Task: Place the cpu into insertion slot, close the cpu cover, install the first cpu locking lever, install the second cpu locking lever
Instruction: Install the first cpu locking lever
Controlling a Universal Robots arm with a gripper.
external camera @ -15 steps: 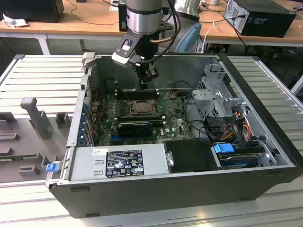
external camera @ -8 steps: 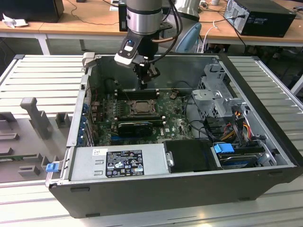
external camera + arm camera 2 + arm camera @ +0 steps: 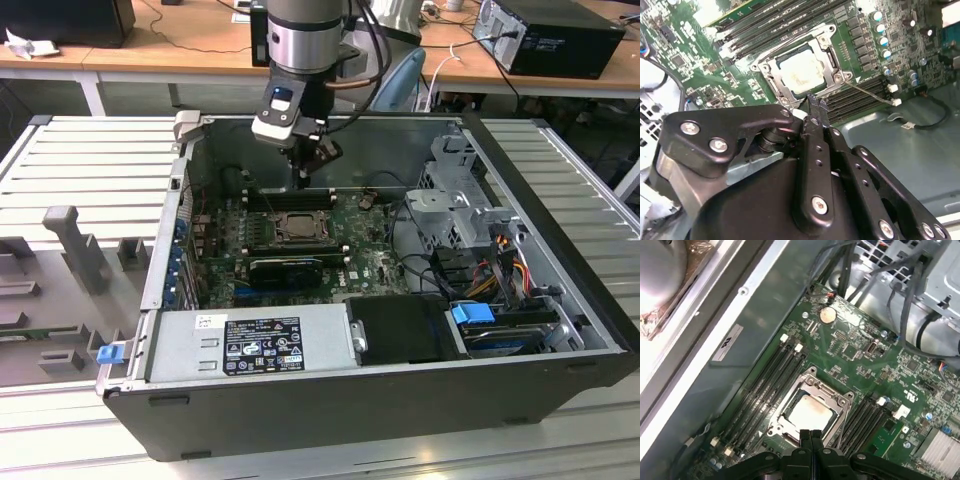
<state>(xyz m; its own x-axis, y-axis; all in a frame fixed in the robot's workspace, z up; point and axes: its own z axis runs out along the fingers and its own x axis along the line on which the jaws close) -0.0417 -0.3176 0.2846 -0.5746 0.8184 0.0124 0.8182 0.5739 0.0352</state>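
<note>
The cpu (image 3: 810,414) lies grey face up in the insertion slot (image 3: 297,227) on the green motherboard inside the open computer case. The cpu cover (image 3: 826,391), a grey metal frame, lies flat around it, and the chip shows through its window (image 3: 801,72). A thin metal rod (image 3: 870,93) runs out from one corner of the socket. My gripper (image 3: 810,436) hangs just above the board at the socket's edge. Its two black fingers (image 3: 815,107) are pressed together with nothing between them. In the exterior view the gripper (image 3: 303,178) is behind the socket, near the case's back wall.
Long black memory slots (image 3: 767,385) flank the socket on both sides. The grey power supply (image 3: 250,345) fills the case's front left in the exterior view. A drive cage (image 3: 460,195) with cables (image 3: 505,260) stands at the exterior view's right. The case walls (image 3: 330,128) close in the board.
</note>
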